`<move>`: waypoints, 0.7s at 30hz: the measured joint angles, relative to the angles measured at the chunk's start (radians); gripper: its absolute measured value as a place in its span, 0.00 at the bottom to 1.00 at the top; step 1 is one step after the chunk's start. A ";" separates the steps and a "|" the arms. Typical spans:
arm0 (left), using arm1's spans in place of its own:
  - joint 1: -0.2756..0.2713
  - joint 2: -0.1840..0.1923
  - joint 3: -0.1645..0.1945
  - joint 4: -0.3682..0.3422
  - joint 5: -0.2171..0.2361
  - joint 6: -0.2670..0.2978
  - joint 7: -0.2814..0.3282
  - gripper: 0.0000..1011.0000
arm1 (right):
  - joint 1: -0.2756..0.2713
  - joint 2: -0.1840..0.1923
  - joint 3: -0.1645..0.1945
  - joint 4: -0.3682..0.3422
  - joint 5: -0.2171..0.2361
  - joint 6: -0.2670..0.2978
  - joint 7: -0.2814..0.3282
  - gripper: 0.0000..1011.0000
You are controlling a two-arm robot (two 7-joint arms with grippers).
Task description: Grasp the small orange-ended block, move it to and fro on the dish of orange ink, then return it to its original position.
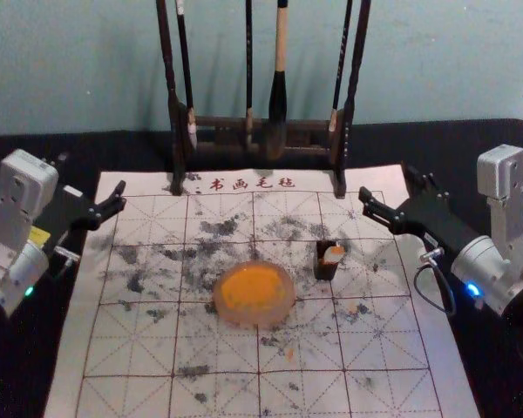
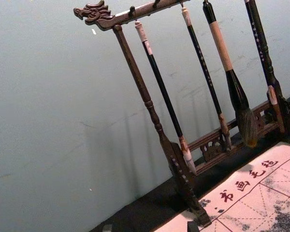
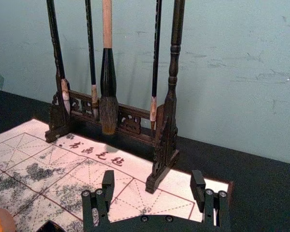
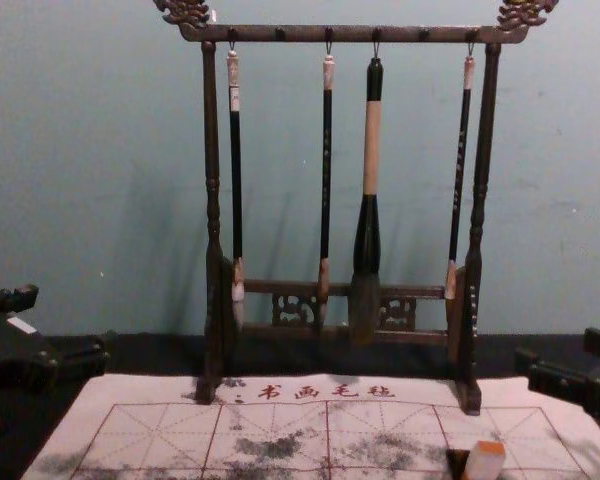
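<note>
- Rack [image 4: 290, 33]: dark carved wood, faint sheen
- Largest brush [image 4: 372, 145]: smooth wood-look grip, glossy black ferrule, rough bristles
- Writing mat [image 1: 388, 326]: matt, cloth-like
- Surface [image 1: 418, 139]: matt, cloth-like
- Dish [image 1: 261, 321]: smooth rim
- Wall [image 3: 232, 106]: smooth, scuffed

Pale blue-green wall [image 1: 78, 70] behind black-covered table [image 1: 444, 139].

- I see orange ink [image 1: 253, 287] in a pinkish dish [image 1: 254, 320].
- On my feed, the block [image 4: 485, 462] is white with an orange end.
- The mat [image 1: 122, 335] looks white to me, red-gridded, blotched black.
- I get a blue-green wall [image 1: 444, 70].
</note>
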 joint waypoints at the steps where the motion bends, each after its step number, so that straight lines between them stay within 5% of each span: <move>1: 0.000 0.000 0.000 0.000 0.000 0.000 0.000 0.99 | 0.000 0.000 0.000 0.000 0.000 0.000 0.000 0.99; 21: 0.000 0.000 0.000 0.000 0.000 0.000 0.000 0.99 | 0.002 0.002 -0.002 -0.001 0.002 0.000 0.004 0.99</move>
